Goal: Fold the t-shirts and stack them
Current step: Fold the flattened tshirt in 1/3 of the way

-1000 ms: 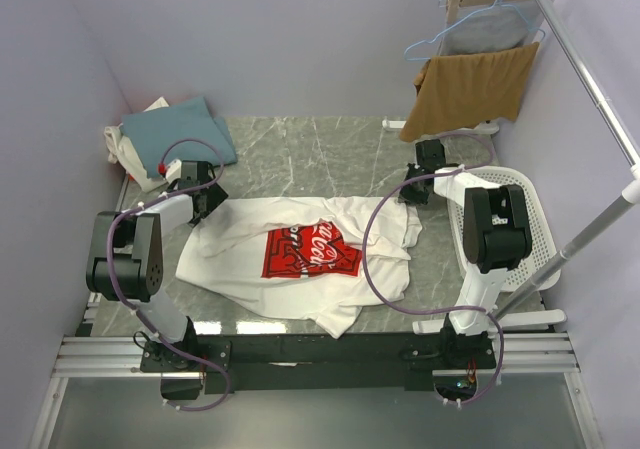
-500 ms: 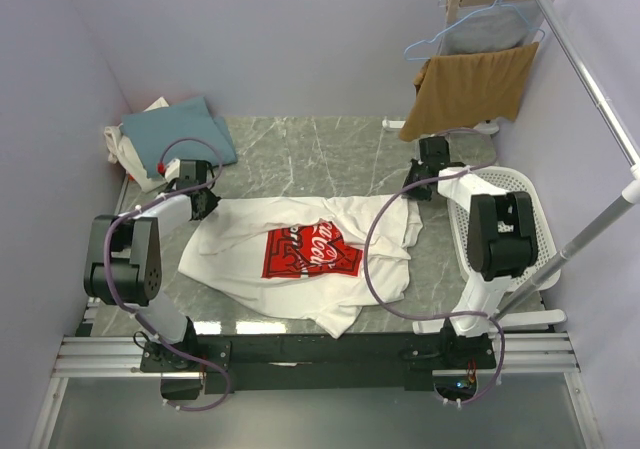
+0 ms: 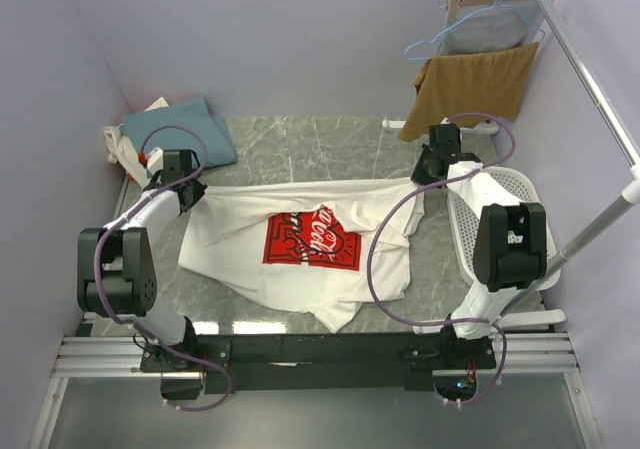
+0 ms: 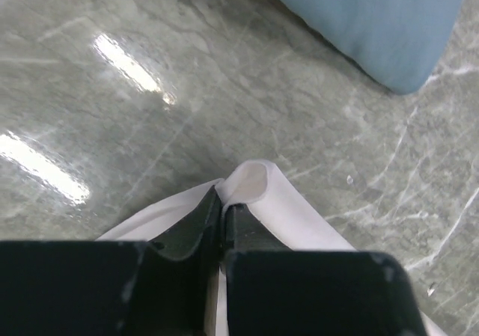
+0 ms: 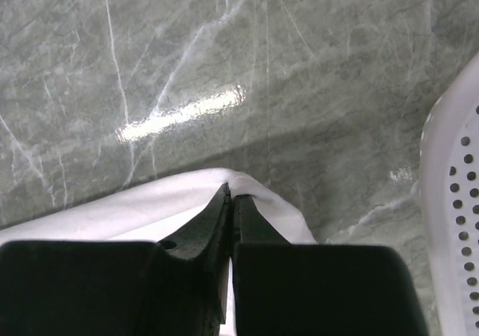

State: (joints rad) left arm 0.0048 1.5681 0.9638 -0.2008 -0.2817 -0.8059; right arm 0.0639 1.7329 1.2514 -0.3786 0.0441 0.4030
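White t-shirt [image 3: 240,249] pinched in our left gripper [image 4: 222,205] and right gripper [image 5: 230,200], we should pull evenly, its stretched edge parallel to the far edge of the bench [image 3: 330,149].

I see white tee [image 3: 240,259] w/ red rect. print [image 3: 312,240], white lettering. The teal-blue tee [image 3: 185,129] is plain; desk [image 3: 330,149] is grey marble, pale veins.

Lilac walls [image 3: 280,39] — grey marble table [image 3: 330,154]

You can read just one thing: creased white Coca-Cola script on the white t-shirt [image 3: 238,254], in its red chest print [image 3: 312,241].
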